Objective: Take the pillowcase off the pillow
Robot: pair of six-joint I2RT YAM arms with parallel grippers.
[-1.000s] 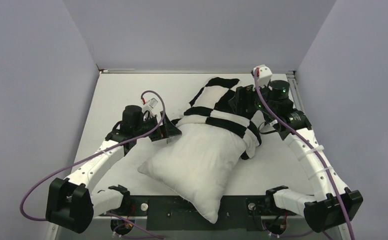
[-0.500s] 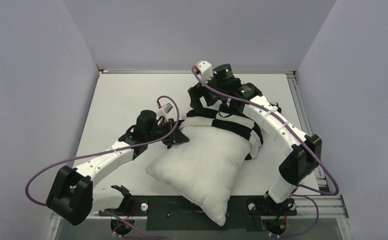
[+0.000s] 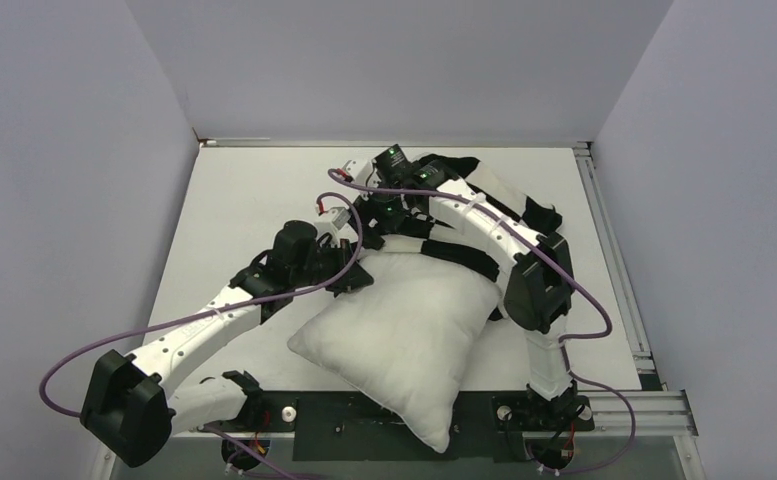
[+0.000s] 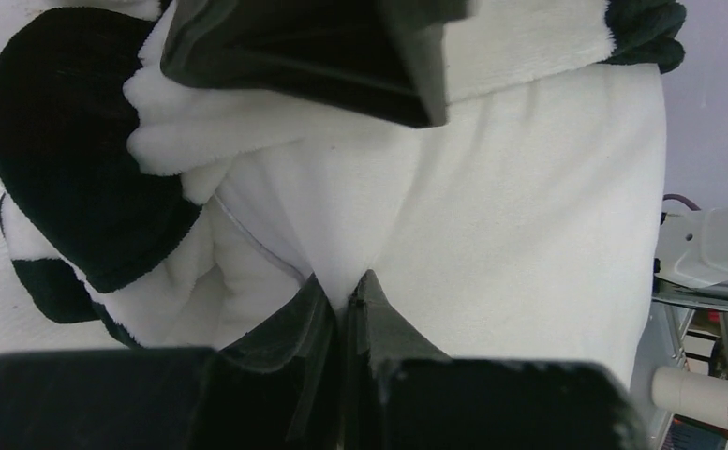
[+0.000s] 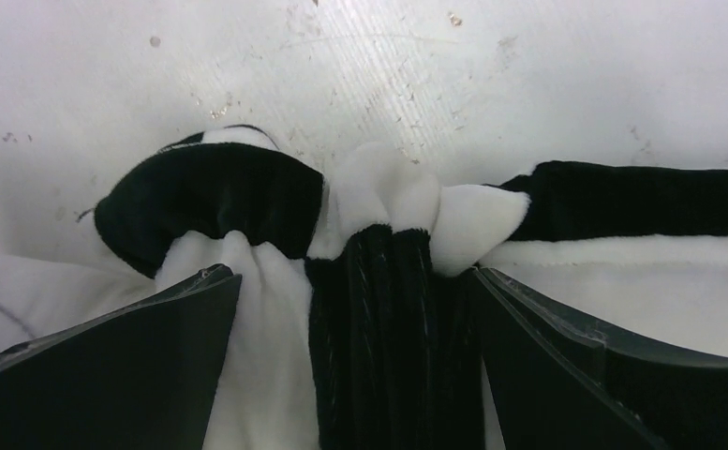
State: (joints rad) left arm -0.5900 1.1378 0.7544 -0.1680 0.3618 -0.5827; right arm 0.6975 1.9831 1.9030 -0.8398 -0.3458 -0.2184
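**Q:** What holds what?
**A:** The pillowcase sleeves only the far end of the pillow. The rest of the pillow lies bare on the tabletop, with its near corner past the front edge.

**Q:** And the tools?
**A:** Your left tool is pinched together on a fold of the pillow, just beside the pillowcase's hem. Your right tool stands wide. A bunched wad of pillowcase fills the gap and touches both fingers, but it is not yet clamped on that wad.

**Q:** What differs from a second ago?
**A:** Your right arm has swung from the far right across to the left and now lies over the pillowcase. Your left tool has shifted slightly rightward with the pillow's corner.

**Q:** What can't be read?
**A:** In the top view the right arm covers most of the checks. You cannot tell how deep the pillow still sits inside. The dark shape at the top of the left wrist view is cut off.
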